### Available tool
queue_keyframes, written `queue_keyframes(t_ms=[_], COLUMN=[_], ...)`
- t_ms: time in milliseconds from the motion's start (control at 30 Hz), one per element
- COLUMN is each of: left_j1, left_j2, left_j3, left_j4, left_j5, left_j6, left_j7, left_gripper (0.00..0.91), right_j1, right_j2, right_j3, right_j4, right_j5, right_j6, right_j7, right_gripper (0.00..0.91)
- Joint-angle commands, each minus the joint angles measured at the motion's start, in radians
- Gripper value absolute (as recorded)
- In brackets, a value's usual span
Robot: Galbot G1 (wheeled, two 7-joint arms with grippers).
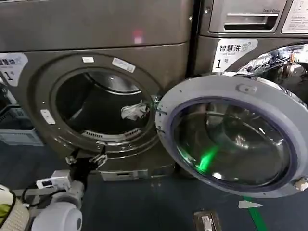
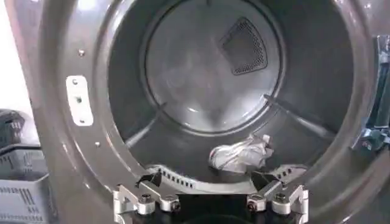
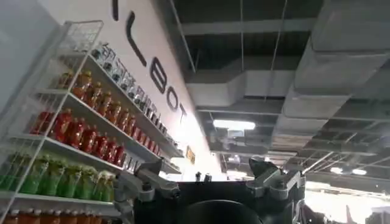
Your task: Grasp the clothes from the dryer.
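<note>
I have the left gripper point(image 1: 86, 161) hovering just below the dryer point(image 1: 96, 29) opening, its fingers point(image 2: 143, 198) spread wide and empty. The clothes point(image 2: 241, 155) lie on the drum floor inside the dryer, toward the open door point(image 1: 236, 134). The right gripper point(image 3: 210, 179) points at shelves of bottles point(image 3: 79, 131), fingers apart, holding nothing.

- The left arm point(image 1: 62, 211) is raised from the lower left of the head view, its wrist angled up and forward.
- The left gripper point(image 1: 86, 160) is held with fingers spread apart; nothing is held between them.
- The right gripper point(image 3: 210, 182) is pointed upward, its fingers likewise parted and nothing gripped.
</note>
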Motion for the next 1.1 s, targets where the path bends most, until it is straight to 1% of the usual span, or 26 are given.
queue_keyframes(t_ms=[33,1100], left_j1=[0.000,0.004], left_j2=[0.000,0.000], left_j3=[0.001,0.010], left_j4=[0.001,0.015], left_j5=[0.002,0.042], left_j6=[0.049,0.049], left_j7=[0.000,0.017], left_gripper=[0.907,0.907], right_j1=[-0.002,0.003], right_j2=[0.001,0.011], right_j3=[0.001,-0.008], right_j4=[-0.001,-0.001], right_j5=[0.000,-0.003], right_j6=[0.000,0.000], right_j7=[0.000,-0.001], right_gripper=[0.907,0.907])
